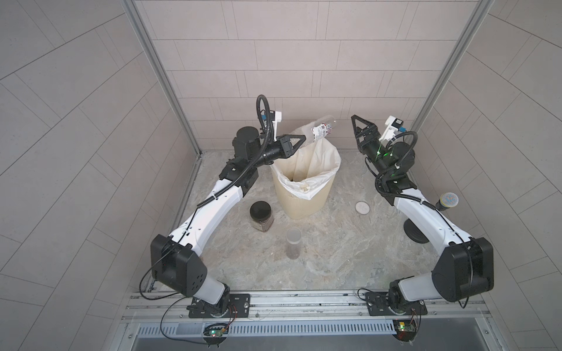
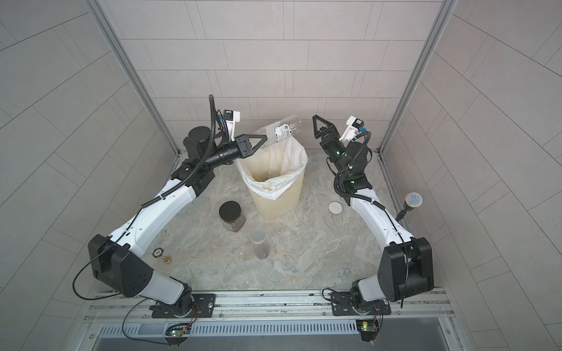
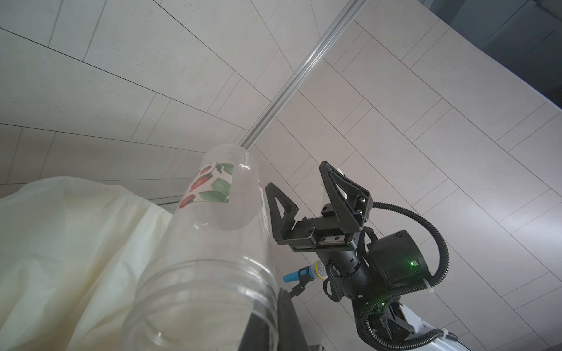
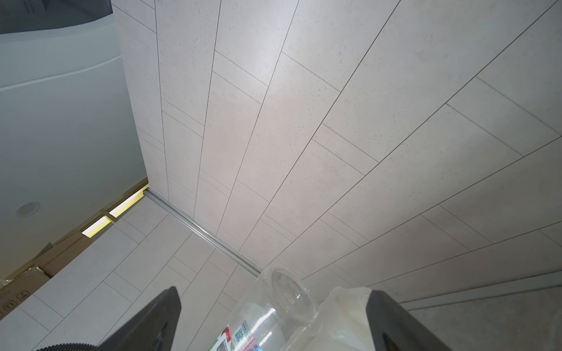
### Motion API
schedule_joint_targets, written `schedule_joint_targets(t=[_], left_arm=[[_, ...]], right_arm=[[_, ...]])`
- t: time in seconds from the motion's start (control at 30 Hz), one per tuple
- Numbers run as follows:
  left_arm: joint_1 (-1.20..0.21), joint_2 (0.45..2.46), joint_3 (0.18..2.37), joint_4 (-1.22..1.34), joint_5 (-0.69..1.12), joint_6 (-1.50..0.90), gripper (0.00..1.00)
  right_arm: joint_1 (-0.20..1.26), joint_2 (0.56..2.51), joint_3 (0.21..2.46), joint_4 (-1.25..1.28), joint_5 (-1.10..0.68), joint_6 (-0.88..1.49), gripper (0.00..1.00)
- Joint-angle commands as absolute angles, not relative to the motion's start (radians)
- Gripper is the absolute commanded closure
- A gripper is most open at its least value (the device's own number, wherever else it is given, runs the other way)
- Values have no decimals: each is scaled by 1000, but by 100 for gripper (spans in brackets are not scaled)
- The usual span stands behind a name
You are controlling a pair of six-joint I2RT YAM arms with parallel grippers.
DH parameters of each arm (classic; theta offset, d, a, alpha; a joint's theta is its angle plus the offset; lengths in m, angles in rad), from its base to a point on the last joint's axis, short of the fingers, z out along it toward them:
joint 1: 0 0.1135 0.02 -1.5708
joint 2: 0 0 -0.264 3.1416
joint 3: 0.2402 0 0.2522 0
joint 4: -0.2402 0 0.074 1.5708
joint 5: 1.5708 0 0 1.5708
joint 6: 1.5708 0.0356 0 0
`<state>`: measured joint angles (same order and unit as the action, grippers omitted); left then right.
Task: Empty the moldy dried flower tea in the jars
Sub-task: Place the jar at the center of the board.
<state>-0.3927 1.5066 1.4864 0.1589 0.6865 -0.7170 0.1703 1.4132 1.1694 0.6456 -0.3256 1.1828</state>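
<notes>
Though the left gripper (image 1: 299,140) hides the mouth of the labelled jar (image 1: 319,129) in both top views, the left wrist view shows the neck open and the body empty; the claw grips that neck, holding the jar tilted, base uppermost, over the cream bin (image 1: 304,205); the bin's bottom is too dim to read; the right gripper (image 3: 295,176) stands wide and empty beside the bin; a black-lidded jar (image 1: 261,212) and a tall slim jar (image 1: 293,243) stand upright near the bin, the first holding dark tea (image 1: 265,226); a white lid (image 1: 362,208) lies apart.
</notes>
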Motion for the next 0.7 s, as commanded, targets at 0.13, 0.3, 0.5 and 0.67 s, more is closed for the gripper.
schedule_joint_targets(t=[0.13, 0.3, 0.5, 0.67], left_arm=[[-294, 1414, 1563, -29, 574, -577, 100], [-202, 1370, 1566, -185, 501, -498, 100], [-76, 1388, 1595, -408, 469, -450, 100], [-20, 1444, 1666, -659, 391, -367, 100]], right_arm=[[151, 1363, 1140, 644, -336, 1158, 0], [140, 1339, 1108, 633, -331, 1138, 1], [137, 1288, 1086, 535, -325, 1026, 2], [135, 1225, 1050, 435, -283, 902, 3]])
